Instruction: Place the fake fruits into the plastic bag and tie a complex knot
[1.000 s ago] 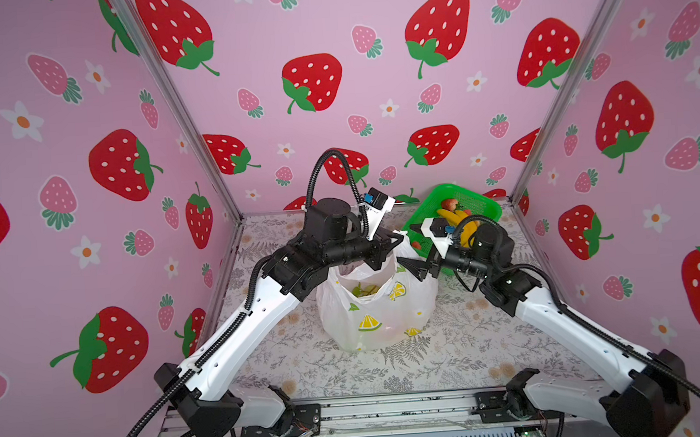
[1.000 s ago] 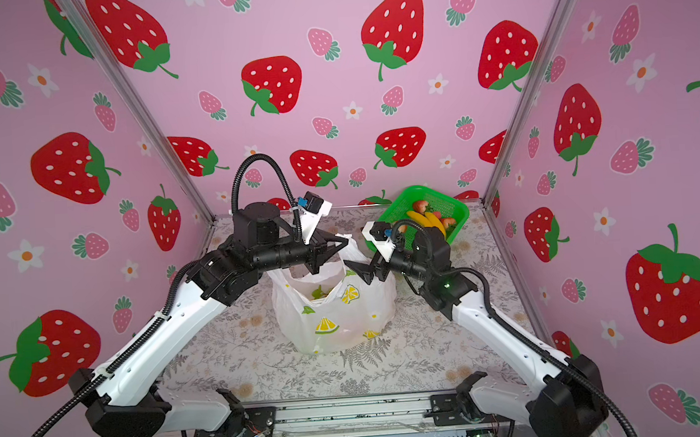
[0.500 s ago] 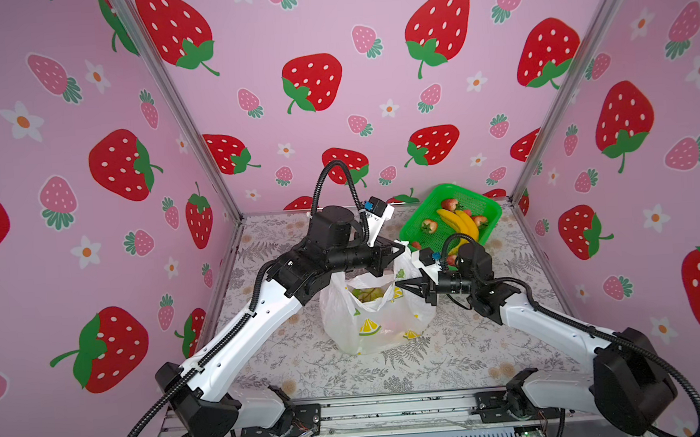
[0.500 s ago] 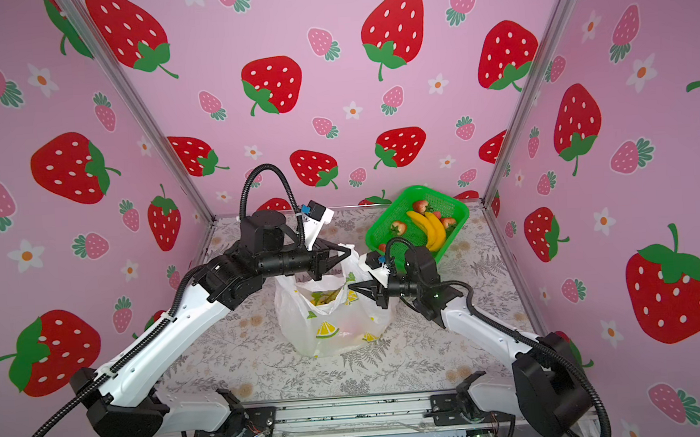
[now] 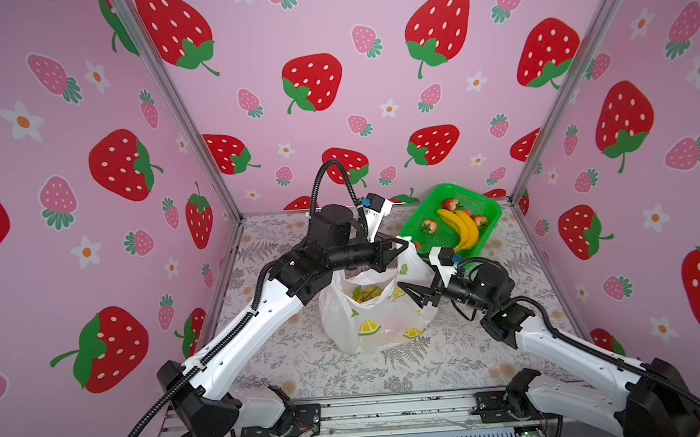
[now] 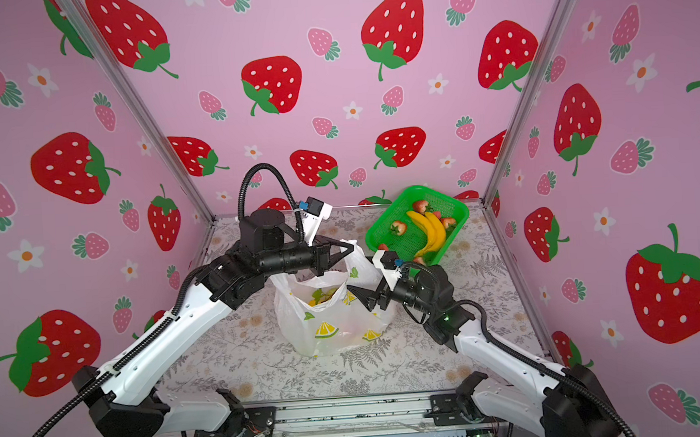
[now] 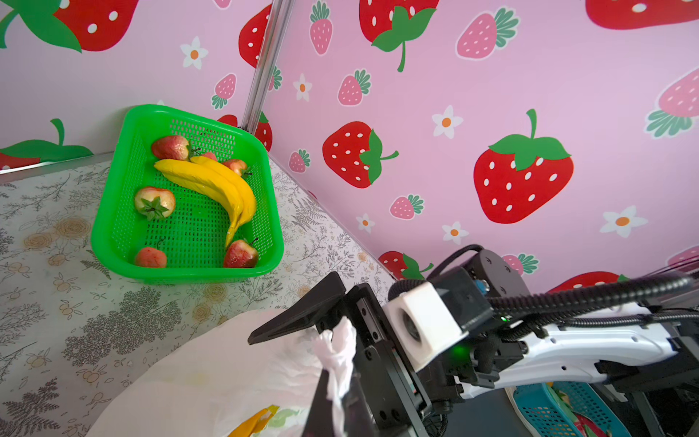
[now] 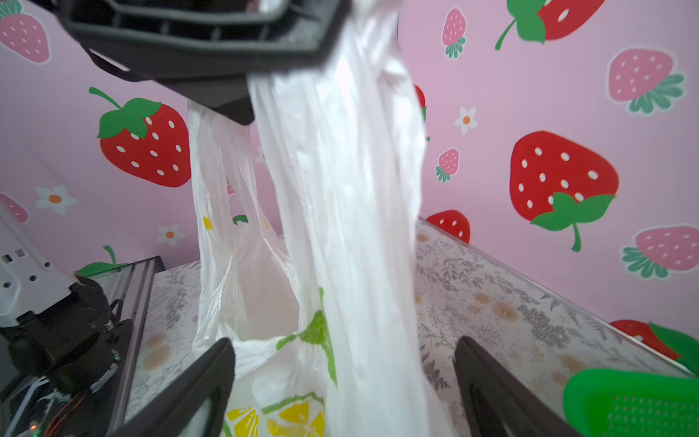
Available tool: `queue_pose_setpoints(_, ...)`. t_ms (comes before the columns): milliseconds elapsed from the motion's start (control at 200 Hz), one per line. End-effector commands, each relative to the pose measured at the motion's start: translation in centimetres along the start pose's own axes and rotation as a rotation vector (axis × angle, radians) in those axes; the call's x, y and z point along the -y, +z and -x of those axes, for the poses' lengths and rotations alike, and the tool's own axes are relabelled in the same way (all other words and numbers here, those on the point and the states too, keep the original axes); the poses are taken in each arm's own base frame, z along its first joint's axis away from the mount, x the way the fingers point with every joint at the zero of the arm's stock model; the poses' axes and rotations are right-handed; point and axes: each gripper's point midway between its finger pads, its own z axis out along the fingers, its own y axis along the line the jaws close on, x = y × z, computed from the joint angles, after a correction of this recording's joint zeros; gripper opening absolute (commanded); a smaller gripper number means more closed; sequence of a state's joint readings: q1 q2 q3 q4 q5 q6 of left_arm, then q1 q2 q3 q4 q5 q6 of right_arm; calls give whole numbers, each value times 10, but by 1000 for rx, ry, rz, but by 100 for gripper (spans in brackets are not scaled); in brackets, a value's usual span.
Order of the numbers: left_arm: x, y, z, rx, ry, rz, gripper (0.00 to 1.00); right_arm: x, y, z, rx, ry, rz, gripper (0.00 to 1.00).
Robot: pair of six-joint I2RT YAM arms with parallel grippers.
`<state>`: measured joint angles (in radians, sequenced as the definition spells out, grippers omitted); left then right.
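Bag (image 5: 377, 317) handle pinched in closed left jaws (image 5: 404, 244); right jaws (image 5: 412, 292), wide and empty, should take hold of the film for the knot.

The left arm rises from its base at the front and reaches toward the middle, its forearm level and its wrist turned so the left gripper (image 5: 404, 244) points to the right with its jaws pressed together. The right arm comes in lower from the front on its own side, bent at the elbow, with the right gripper (image 5: 410, 293) pointing left below the left one. Its two fingers (image 8: 196, 382) stand wide apart in the right wrist view.
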<state>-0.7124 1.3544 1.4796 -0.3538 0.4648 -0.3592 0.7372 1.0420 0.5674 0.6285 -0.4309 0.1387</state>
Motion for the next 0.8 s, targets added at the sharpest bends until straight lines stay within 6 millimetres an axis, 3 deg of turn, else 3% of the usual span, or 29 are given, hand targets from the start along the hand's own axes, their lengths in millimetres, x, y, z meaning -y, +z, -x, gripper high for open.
queue_pose_setpoints(0, 7, -3, 4, 24, 4, -28, 0, 13, 3, 23, 84, -9, -146, 97)
queue_pose_setpoints(160, 7, -3, 4, 26, -4, -32, 0, 33, 17, 34, 109, 13, -361, 95)
queue_pose_setpoints(345, 7, -2, 3, 24, -17, -37, 0, 68, 29, 19, 81, 74, -666, 83)
queue_pose_setpoints(430, 8, -3, 3, 25, -19, -36, 0, 86, 23, 1, 64, 117, -805, 78)
queue_pose_setpoints(570, 7, -4, 3, 26, -16, -33, 0, 99, 15, -41, -7, 136, -918, 68)
queue_pose_setpoints(690, 5, -6, 3, 32, -16, -23, 0, 95, 7, -85, -84, 162, -912, 60)
queue_pose_setpoints(796, 2, -7, 4, 35, -14, -10, 0, 86, 1, -106, -125, 180, -876, 56)
